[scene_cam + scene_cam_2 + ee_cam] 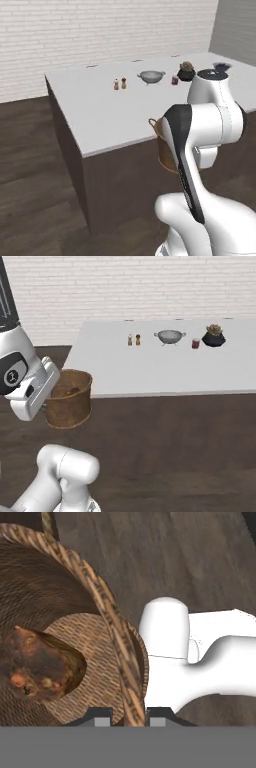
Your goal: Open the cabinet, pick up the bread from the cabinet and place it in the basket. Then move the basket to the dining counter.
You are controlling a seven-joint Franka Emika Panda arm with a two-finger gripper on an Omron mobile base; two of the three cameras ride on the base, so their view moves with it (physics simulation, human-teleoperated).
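Basket: held in the air just off the near left corner of the bench, its base above the dark wooden floor; in the left base view the basket shows partly behind the arm, by the bench's near edge.
Jaws: one tip on each side of the basket's woven rim, one inside the wall and one outside, closed onto that rim.
Fingertips: two small dark tips at the bottom of the hand view, the rim running down between them.
Bread: lying on the woven floor inside the basket, to the left of the jaws and apart from them; a dark brown spot of it shows over the rim in the right base view.
Bench: large white top on a dark brown base, in front of a white brick wall.
On the bench, far side: two small shakers close together, a grey colander, a small red cup and a dark bowl with brownish stuff piled in it, all well apart from the basket.
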